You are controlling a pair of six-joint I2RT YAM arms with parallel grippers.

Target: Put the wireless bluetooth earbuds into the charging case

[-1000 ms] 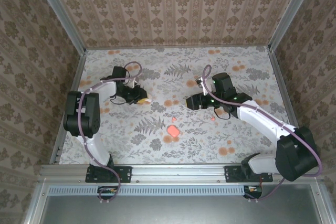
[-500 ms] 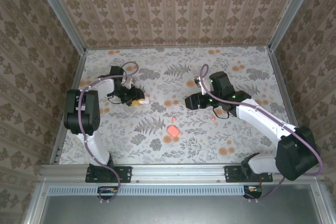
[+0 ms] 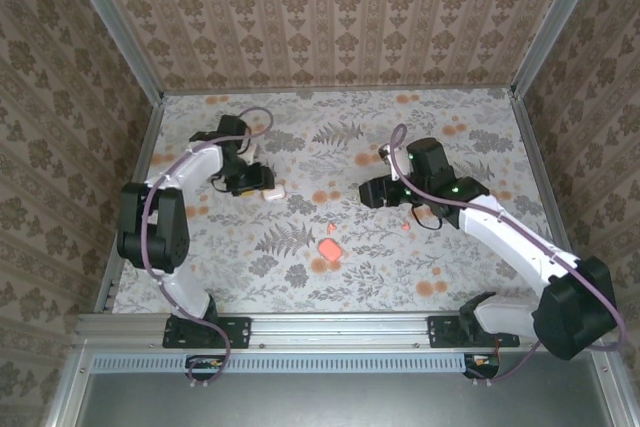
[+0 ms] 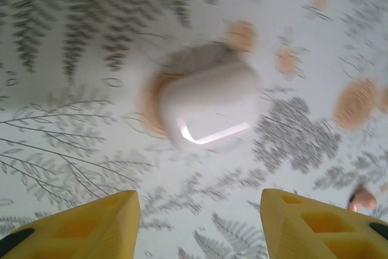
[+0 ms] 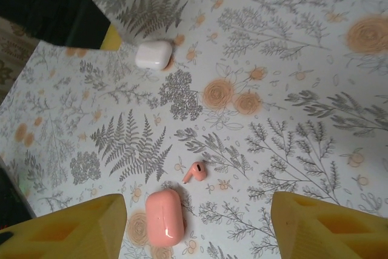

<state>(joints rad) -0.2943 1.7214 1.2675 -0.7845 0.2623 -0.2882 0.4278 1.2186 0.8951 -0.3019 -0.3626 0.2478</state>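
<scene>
Looking down from the top view, the left gripper [image 3: 252,180] has just let go of the rounded white plastic case [image 3: 270,190] left of the flowery worktop's [image 3: 470,117] middle.

Left wrist view: jaws apart, empty, case [image 4: 209,104] lying free.

Right wrist view: right gripper [image 5: 199,235] half-open, empty, above the tiny pink earbud [image 5: 195,171], which sits mid-worktop beside the pink pill-shaped case [image 5: 165,217]. Insertion's still pending, I'd guess.
</scene>
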